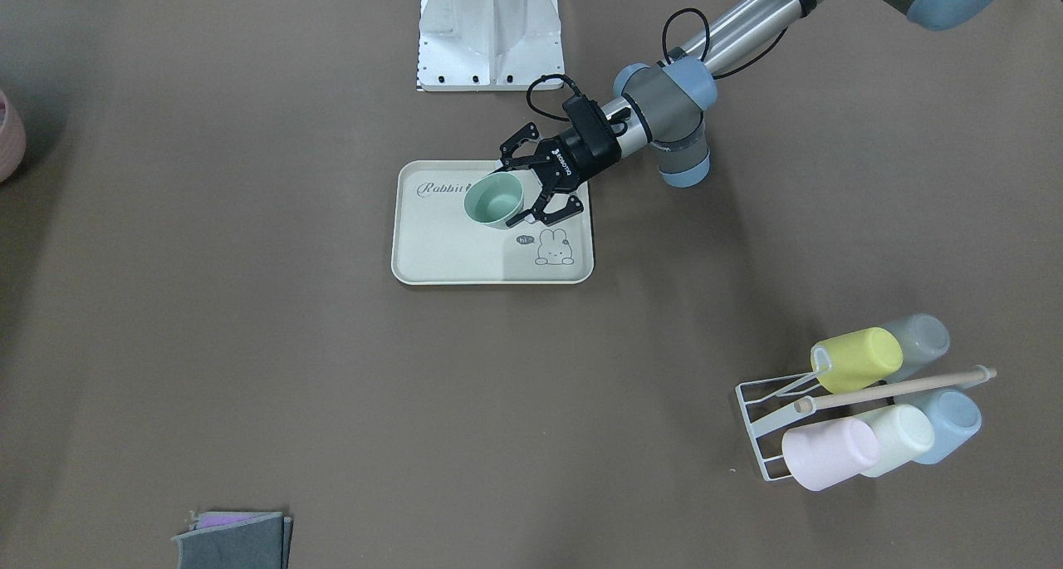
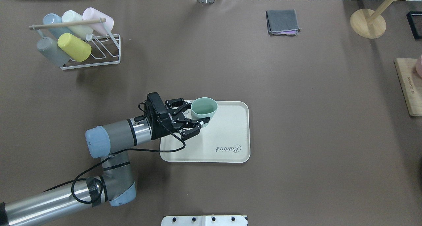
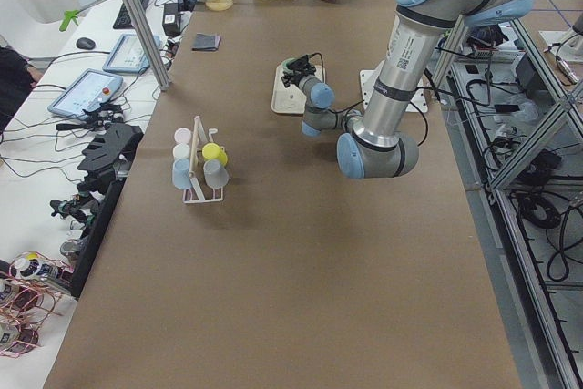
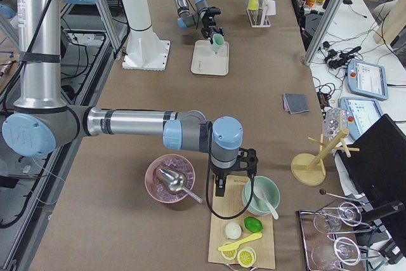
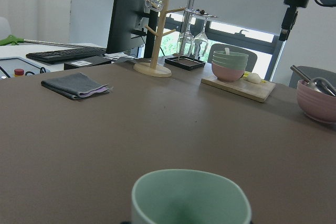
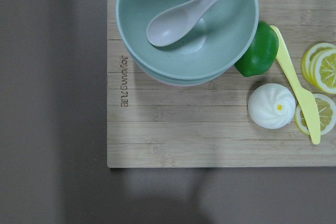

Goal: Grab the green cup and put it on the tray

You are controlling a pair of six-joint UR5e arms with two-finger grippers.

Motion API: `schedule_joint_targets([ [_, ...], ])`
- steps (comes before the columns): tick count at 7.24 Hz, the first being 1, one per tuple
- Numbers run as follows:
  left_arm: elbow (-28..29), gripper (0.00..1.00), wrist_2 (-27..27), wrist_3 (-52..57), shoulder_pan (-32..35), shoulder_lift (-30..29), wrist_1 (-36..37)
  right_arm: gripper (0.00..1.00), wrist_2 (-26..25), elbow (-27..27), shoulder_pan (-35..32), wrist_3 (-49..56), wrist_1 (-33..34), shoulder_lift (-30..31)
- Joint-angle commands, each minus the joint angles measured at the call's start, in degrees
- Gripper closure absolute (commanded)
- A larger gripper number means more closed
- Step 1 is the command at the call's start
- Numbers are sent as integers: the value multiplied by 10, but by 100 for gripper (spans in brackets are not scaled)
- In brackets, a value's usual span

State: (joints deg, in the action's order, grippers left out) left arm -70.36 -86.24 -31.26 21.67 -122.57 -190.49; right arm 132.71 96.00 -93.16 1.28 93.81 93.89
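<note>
The green cup [image 1: 494, 201] is upright over the far-middle part of the cream "Rabbit" tray [image 1: 448, 253], low above it or resting on it. My left gripper [image 1: 517, 192] comes in level from the side, shut on the cup with a finger on each side of its lower body. The overhead view shows the same: gripper [image 2: 196, 113], cup [image 2: 204, 108], tray [image 2: 227, 133]. The left wrist view shows only the cup's rim [image 5: 190, 195]. My right gripper [image 4: 217, 190] hangs over a wooden board with bowls, far from the tray. It is open.
A white wire rack [image 2: 99, 52] at the table's far left holds a yellow cup [image 2: 74, 47], a mint-cream cup [image 2: 77, 24] and pink, blue and grey ones. A folded grey cloth [image 2: 283, 21], a wooden mug tree [image 2: 367, 23] and the board [image 2: 407, 85] are at the far right.
</note>
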Motion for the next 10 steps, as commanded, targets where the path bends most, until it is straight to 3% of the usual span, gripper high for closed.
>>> schedule_joint_targets([
  [1,11,81,1,-3,0,-4,-1,0,-6,-1,0,-1,-1,0],
  [4,15,80,4,-3,0,-6,0,0,-7,-5,0,0,-2,1],
  [5,19,70,5,-2,0,-6,1,0,-7,-6,0,0,-1,1],
  [6,28,49,6,6,0,-13,3,0,-7,-6,0,0,-1,1],
  [7,32,41,7,6,0,-13,3,0,-7,-6,0,0,-1,1],
  [10,28,39,6,10,0,-14,45,0,-7,-6,0,0,-2,2],
])
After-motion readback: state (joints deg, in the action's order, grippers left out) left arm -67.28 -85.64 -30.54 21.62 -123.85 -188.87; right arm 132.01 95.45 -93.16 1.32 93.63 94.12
